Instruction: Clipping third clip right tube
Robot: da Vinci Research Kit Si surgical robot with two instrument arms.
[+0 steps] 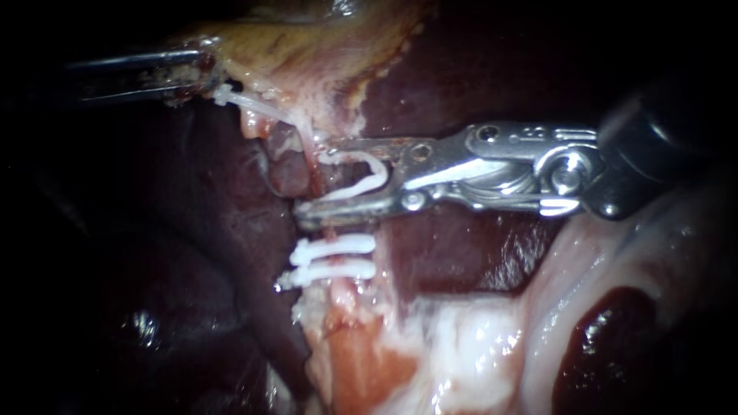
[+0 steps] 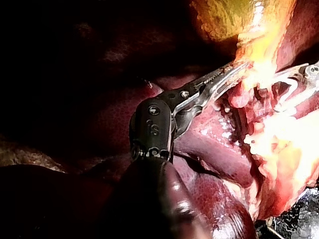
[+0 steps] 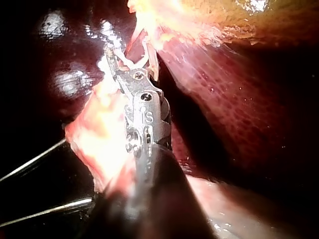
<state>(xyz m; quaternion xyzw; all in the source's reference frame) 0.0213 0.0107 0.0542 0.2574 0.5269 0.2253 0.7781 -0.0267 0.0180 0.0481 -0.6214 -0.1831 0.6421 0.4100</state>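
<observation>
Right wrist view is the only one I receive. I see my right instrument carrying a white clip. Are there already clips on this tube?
Observer: Yes. The endoscope view shows an upper closed clip and a lower closed clip across the tube, just below your right instrument and its open clip.
Operator: And where is my left instrument?
Observer: The left instrument holds yellowish tissue at the endoscope view's upper left.

Right instrument [image 1: 311,180]: long silver steel jaws, round pivot screws, bright hinge block, glossy black wrist and shaft. Left instrument [image 1: 201,73]: thin dark metal jaws, toothed edge, black screw-studded wrist.
</observation>
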